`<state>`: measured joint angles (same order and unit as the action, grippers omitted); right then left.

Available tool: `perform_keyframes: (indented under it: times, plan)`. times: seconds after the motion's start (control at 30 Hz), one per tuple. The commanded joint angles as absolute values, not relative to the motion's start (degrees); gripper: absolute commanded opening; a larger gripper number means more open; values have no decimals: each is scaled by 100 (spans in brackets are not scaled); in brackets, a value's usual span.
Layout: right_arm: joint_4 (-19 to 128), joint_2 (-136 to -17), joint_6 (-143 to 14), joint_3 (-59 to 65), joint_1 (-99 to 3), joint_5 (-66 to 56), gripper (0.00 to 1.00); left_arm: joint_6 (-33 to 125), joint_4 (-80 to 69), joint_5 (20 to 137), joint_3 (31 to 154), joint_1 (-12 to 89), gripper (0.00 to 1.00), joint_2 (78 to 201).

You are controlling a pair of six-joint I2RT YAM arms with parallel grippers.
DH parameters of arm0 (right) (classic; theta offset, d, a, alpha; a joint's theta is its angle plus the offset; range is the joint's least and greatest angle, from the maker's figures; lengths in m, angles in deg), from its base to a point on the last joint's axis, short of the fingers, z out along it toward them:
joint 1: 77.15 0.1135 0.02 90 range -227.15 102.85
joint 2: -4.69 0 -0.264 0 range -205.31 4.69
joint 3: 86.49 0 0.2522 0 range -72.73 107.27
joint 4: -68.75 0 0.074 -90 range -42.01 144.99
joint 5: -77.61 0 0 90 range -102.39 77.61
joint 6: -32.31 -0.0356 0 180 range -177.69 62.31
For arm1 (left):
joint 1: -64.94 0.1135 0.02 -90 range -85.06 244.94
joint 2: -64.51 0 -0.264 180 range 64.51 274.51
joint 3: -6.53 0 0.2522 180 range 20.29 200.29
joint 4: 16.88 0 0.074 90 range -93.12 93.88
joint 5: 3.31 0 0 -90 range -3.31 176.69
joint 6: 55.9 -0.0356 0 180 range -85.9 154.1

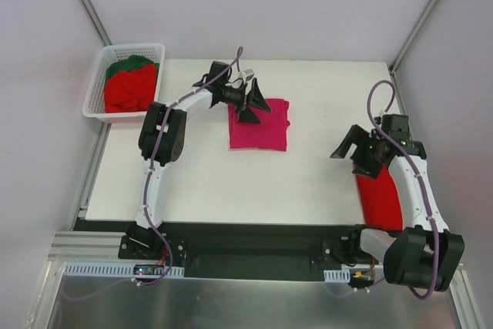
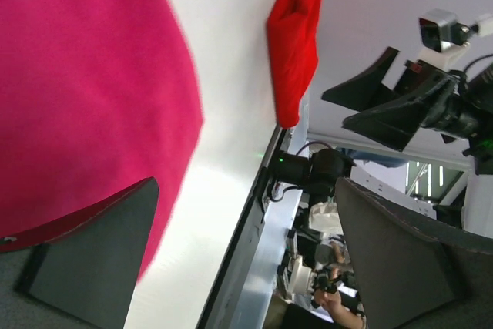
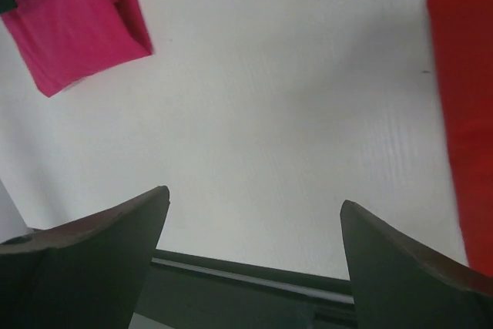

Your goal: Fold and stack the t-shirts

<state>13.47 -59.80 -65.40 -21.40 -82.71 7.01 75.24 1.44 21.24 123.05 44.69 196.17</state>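
Observation:
A folded magenta-pink t-shirt (image 1: 262, 130) lies at the table's middle back; it also shows in the left wrist view (image 2: 85, 90) and the right wrist view (image 3: 73, 17). My left gripper (image 1: 254, 102) hovers open and empty over its back left edge. A folded bright red t-shirt (image 1: 381, 198) lies at the right front edge, also seen in the left wrist view (image 2: 296, 36) and the right wrist view (image 3: 466, 113). My right gripper (image 1: 350, 148) is open and empty above bare table, just left of it. More red t-shirts (image 1: 129, 88) and a dark green one (image 1: 131, 63) lie in the basket.
A white lattice basket (image 1: 98, 75) stands off the table's back left corner. The white table (image 1: 200, 175) ends at a black front rail (image 1: 231, 233). Grey walls and metal posts close in the back and sides.

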Motion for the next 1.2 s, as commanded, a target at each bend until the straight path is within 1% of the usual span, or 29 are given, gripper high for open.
perform_keyframes:
  times: [0.0, 0.23, 0.33, 0.37, 0.5, 0.63, 0.87, 1.17]
  plan:
    - [876, -5534, -6305, -2236, -8576, -16, 96, 7532, 39, 2209, 12531, 4429, 99, 19933]
    - [428, -5542, -6112, -2386, -9120, -1132, 96, 7584, -4, 2201, 12558, 4323, 99, 20162]
    - [418, -5595, -6095, -2631, -9594, -1378, 96, 7567, -22, 2201, 12532, 4297, 99, 20127]
    - [436, -5604, -6094, -2711, -9892, -1397, 96, 7549, -31, 2201, 12532, 4297, 99, 20127]
    - [480, -5691, -6164, -2703, -10211, -1634, 96, 7532, -31, 2157, 12523, 4305, 99, 20285]
    - [410, -6078, -6270, -2729, -10527, -1906, 96, 7462, -31, 2122, 12453, 4306, 99, 20364]
    - [743, -6412, -6270, -2835, -10922, -1960, 96, 7312, -31, 2104, 12049, 4393, 99, 20338]
    - [1508, -7185, -6367, -2791, -10958, -1854, 96, 7093, -22, 2121, 11425, 4692, 99, 20083]
